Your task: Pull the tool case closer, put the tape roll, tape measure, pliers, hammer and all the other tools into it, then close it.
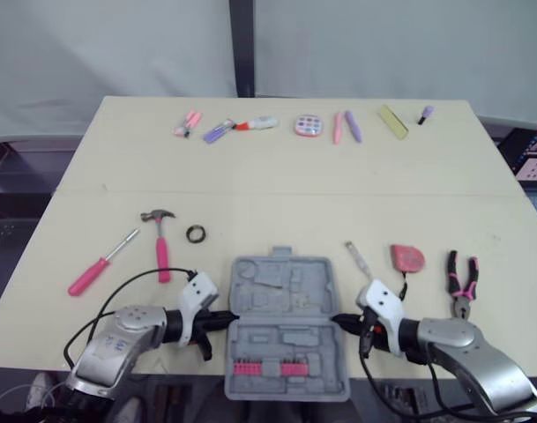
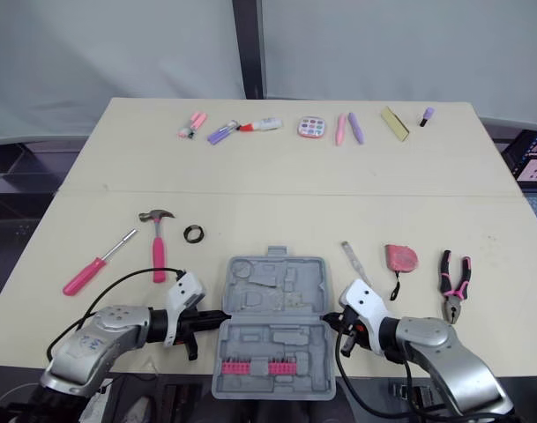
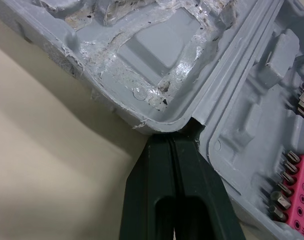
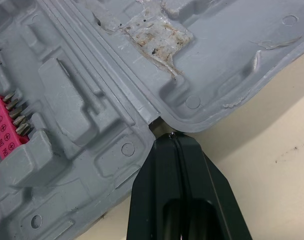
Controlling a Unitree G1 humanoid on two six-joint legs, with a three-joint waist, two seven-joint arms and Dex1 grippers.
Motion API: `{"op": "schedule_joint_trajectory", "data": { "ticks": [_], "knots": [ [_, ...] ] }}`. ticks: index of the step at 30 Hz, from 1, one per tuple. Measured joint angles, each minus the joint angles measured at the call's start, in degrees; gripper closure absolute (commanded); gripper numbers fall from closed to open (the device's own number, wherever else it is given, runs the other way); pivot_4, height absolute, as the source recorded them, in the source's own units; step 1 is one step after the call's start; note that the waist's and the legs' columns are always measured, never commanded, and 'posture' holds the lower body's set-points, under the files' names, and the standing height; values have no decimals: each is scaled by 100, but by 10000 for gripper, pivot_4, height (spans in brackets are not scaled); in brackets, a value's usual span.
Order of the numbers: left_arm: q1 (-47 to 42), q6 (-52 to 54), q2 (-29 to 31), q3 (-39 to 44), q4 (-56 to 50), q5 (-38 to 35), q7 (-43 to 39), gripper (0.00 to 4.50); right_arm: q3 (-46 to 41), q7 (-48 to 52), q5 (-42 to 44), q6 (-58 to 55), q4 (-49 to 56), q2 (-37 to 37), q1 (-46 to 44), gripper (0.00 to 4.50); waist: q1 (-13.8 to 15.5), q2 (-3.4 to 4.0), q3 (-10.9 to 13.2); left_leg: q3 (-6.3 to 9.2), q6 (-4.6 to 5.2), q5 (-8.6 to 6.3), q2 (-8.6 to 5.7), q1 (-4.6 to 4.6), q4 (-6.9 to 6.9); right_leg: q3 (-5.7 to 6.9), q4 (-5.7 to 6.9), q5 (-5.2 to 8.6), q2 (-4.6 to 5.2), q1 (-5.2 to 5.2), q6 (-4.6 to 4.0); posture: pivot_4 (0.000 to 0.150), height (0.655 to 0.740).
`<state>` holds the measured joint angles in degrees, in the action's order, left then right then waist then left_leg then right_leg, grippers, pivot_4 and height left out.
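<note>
Cream tabletop [image 1: 277, 189] under a pale backdrop is where we work, and our two claws meet the job at its near edge. Our left gripper [image 3: 170, 137] has its black fingers pressed together, tip lodged in the notch at the hinge line of the tool case [image 1: 286, 300]. Our right gripper [image 4: 174, 136] is likewise closed with nothing between its fingers, its tip against the opposite end of that hinge.

Between them the case lies open and flat, a pink bit strip [image 1: 268, 368] in its near half, which reaches the table's front edge. We judge the pulling step about finished.

Further out, nothing is packed:
- On our left lie the tape roll [image 1: 195, 233], hammer [image 1: 160, 242] and a pink screwdriver [image 1: 99, 264].
- On our right lie a slim tool [image 1: 356, 258], the tape measure [image 1: 406, 257] and the pliers [image 1: 462, 282].

Next we would back both tips off the case, open one claw, and reach for a nearby tool.
</note>
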<state>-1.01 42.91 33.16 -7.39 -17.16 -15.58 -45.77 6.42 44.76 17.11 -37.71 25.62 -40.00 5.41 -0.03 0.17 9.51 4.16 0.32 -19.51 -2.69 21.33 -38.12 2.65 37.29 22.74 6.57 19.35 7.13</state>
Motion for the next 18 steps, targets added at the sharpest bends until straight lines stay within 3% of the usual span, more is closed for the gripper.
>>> {"op": "schedule_joint_trajectory", "data": {
  "ticks": [18],
  "knots": [
    [39,-70,189,32,2,-39,-36,44992,-69,5,19,19,0,-206,128,44717,2,0,0,-1,0,0,4,0,1,1,-31,0,-2,-14,0,1500,7400]
  ]
}}
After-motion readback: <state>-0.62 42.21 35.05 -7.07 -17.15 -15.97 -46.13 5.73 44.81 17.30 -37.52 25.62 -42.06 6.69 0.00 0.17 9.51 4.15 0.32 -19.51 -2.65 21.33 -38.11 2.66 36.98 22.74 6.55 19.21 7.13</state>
